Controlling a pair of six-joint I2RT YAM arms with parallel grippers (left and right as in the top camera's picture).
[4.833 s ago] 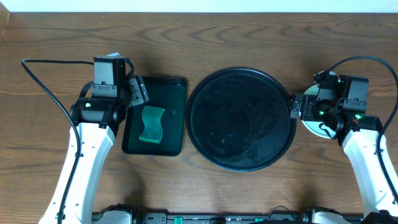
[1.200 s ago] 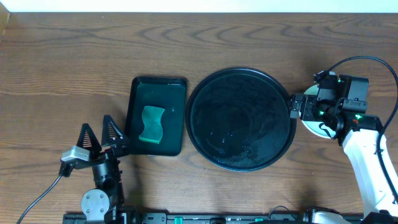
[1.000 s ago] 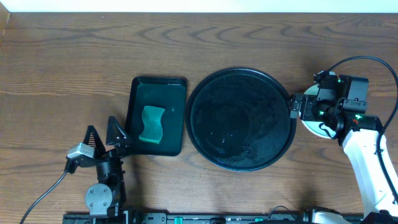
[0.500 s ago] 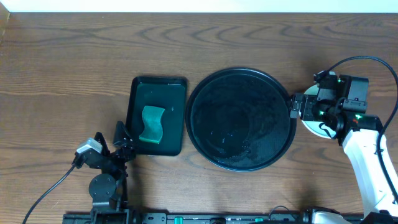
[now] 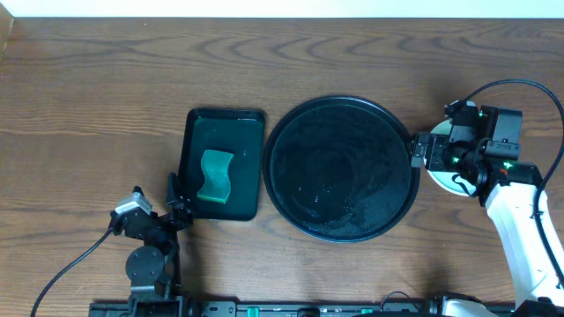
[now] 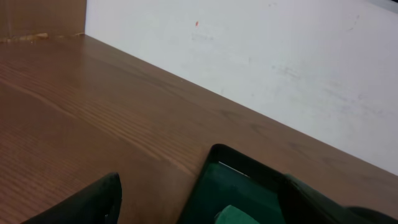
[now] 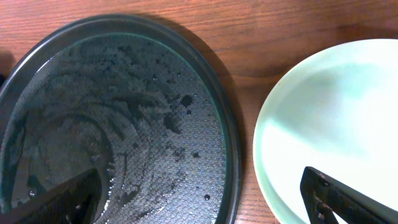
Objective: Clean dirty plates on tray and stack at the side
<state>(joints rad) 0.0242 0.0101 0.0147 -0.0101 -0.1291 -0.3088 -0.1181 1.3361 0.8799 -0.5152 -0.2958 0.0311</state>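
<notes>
now that the left arm has pulled back from the small dark green rectangular tray (image 5: 240, 132) and folded down at the near edge of the brown wooden desk (image 5: 88, 88), the left hand (image 5: 154, 192) hangs released, jaws wide and empty, just beside that tray's near left corner. the wavy green sponge (image 5: 214, 175) lies in the green tray. the large round black glossy tray (image 5: 342, 167) is wet and carries no plate. the right hand (image 5: 414, 151) has not moved. it hovers released, holding nothing, over the pale mint glossy round plate (image 7: 329, 124), which sits on the desk just right of the black tray. i judge the cleaning done and the arms retiring.
</notes>
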